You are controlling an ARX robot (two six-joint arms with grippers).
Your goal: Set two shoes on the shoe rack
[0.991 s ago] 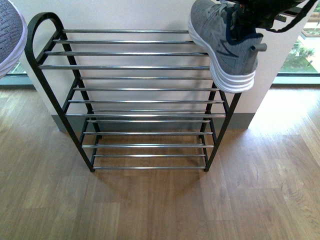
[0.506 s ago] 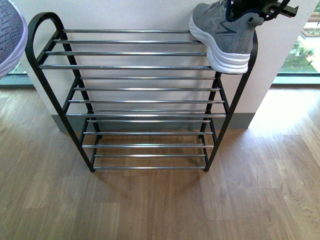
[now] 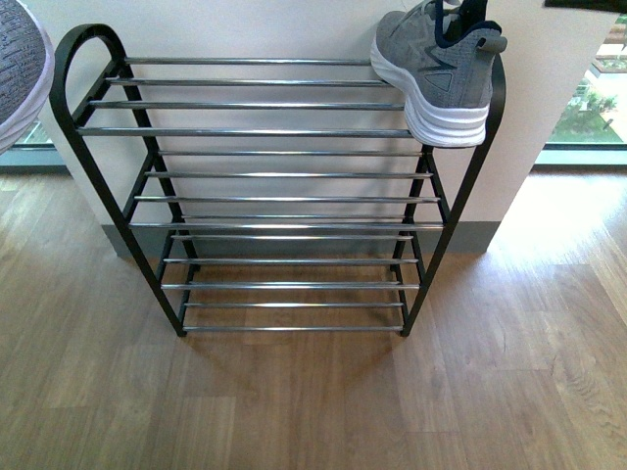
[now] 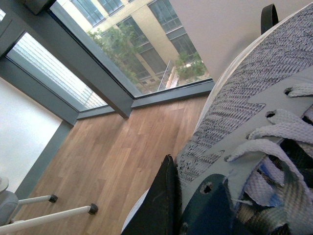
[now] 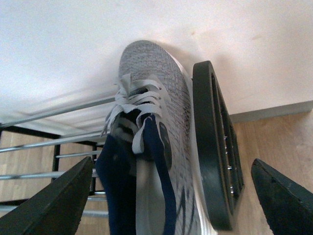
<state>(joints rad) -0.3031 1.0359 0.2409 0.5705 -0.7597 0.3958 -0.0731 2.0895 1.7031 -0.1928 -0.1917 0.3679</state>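
**One shoe on the rack, the other in your left gripper**

In the front view the shoe rack (image 3: pixel 265 130) fills the middle of the frame. It stands on the wooden floor (image 3: pixel 313 411) against a pale wall (image 3: pixel 245 29). In the upper right of that frame, the shelved shoe (image 3: pixel 436 69) sits on the top tier at the rack's right end. Its white sole is down on the silver bars, its toe points towards the wall, and its heel is at the front bar, just beside the frame's rounded corner.

Your right gripper (image 5: pixel 171 164) is spread wide. In its wrist view the two dark fingers (image 5: pixel 54 205) stand well apart on either side of that shoe, and neither touches it.

At the upper left edge of the front view, the held shoe (image 3: pixel 18 59) hangs clear of the rack, cut off by the frame. Your left gripper (image 4: pixel 168 196) is clamped on it (only one dark finger (image 4: pixel 159 210) shows, pressed against the grey knit beside the laces). Beyond it, the left wrist view shows more wooden floor and a large window (image 4: pixel 132 44).
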